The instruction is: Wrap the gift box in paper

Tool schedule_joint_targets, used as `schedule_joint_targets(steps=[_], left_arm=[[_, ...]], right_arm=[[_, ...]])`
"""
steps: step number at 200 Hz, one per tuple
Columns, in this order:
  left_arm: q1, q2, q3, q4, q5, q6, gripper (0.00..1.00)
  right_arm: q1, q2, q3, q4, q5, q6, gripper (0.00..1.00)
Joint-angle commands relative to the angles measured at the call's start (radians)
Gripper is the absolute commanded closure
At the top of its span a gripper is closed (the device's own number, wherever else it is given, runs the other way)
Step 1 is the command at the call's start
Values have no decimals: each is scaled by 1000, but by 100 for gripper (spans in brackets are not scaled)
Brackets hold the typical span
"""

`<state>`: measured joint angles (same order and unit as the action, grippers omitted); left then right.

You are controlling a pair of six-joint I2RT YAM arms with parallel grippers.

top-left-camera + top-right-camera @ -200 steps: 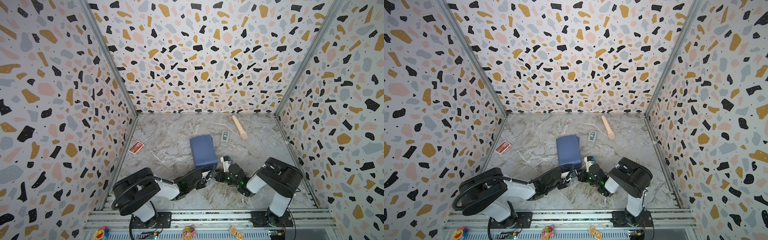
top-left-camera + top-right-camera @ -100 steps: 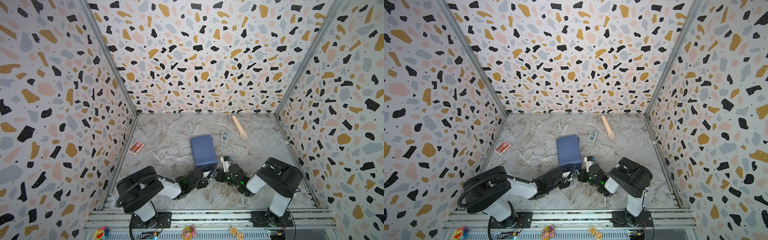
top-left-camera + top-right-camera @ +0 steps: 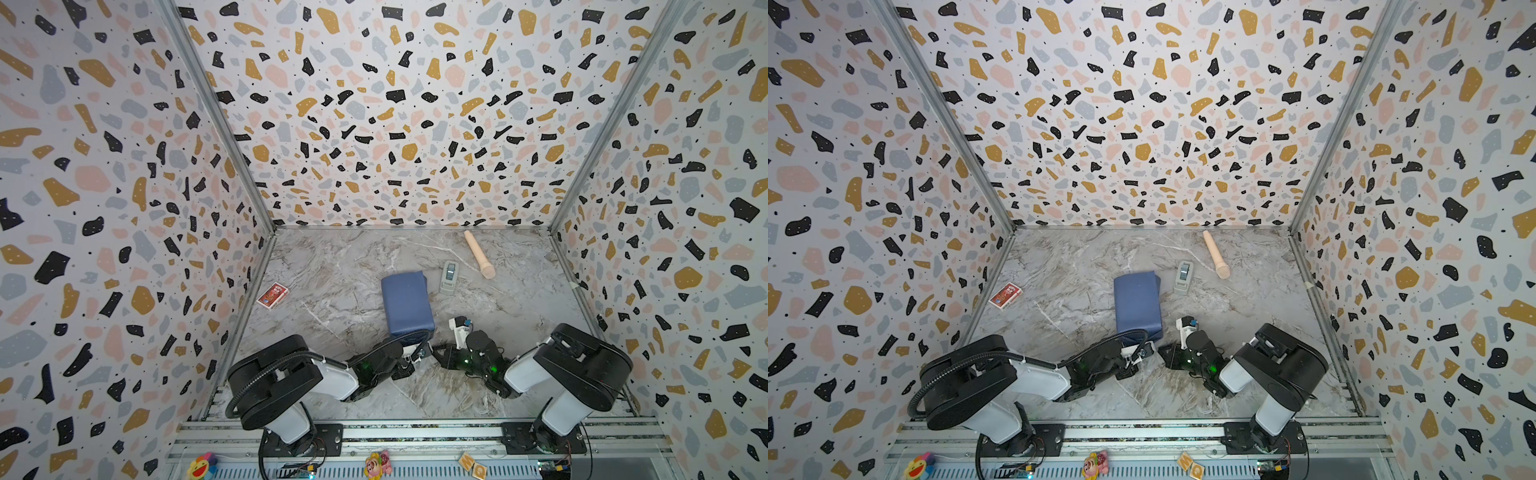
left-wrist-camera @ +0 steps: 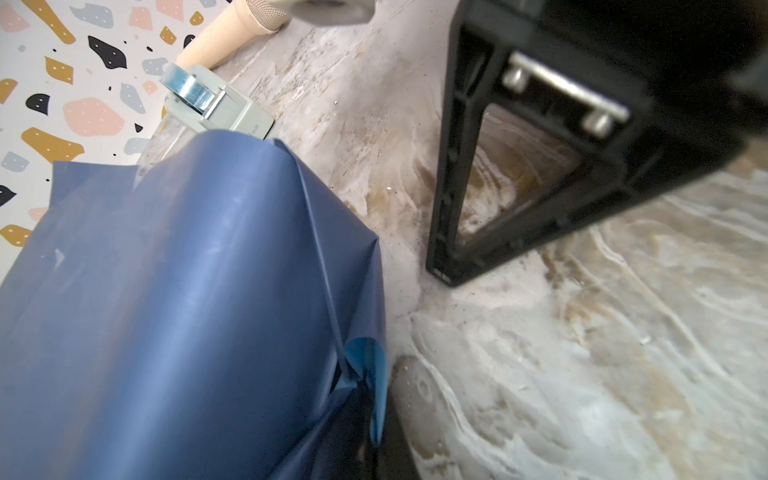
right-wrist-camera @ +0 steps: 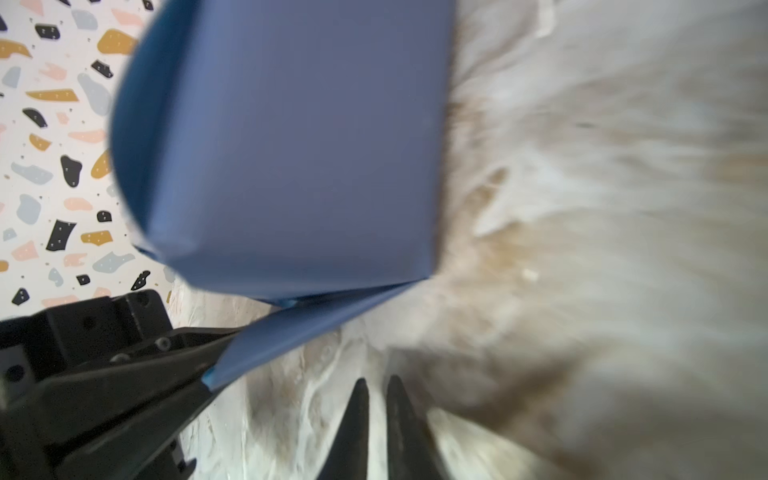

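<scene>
While tight on the paper (image 5: 291,145), left claw (image 5: 210,375) near right claw (image 5: 376,395), tips barely apart; card pack (image 3: 272,295) print illegible.

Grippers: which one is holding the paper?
The left gripper: it is shut on a loose flap of the paper. The right gripper beside it holds nothing.

The paper (image 4: 187,291) at the left gripper (image 5: 210,376) is thin and smooth with a faint satin sheen, sharply creased at its folds. The gripper's fingers (image 5: 124,395) are matt black plastic. Beyond the gripper, the tape dispenser (image 4: 232,114) is matt grey plastic with a shiny roll of tape. The tabletop (image 4: 582,353) beneath looks like matt, veined marble.
</scene>
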<state>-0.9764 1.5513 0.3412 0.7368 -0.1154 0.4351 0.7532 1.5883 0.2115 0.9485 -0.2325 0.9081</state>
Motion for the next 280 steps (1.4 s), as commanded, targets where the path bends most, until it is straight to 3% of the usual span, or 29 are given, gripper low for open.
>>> schedule_joint_targets(steps=[1, 30, 50, 93, 155, 216, 280], left_arm=[[2, -40, -30, 79, 71, -11, 100], [2, -59, -36, 52, 87, -19, 100], [1, -63, -45, 55, 86, -19, 100], [1, -67, -53, 74, 80, -29, 100], [5, -82, -56, 88, 60, -46, 100], [21, -110, -23, 94, 17, -81, 100], [65, -95, 9, 76, 51, -146, 100]], right_arm=[[-55, -121, -32, -195, -76, -74, 81], [-72, -328, 14, -426, -69, -176, 72], [-86, -416, 45, -480, -47, -190, 63], [-91, -304, 197, -494, -45, -227, 39], [-92, -114, 288, -519, -40, -290, 40], [-93, -116, 224, -563, 4, -308, 45], [-92, -109, 223, -586, 15, -346, 48]])
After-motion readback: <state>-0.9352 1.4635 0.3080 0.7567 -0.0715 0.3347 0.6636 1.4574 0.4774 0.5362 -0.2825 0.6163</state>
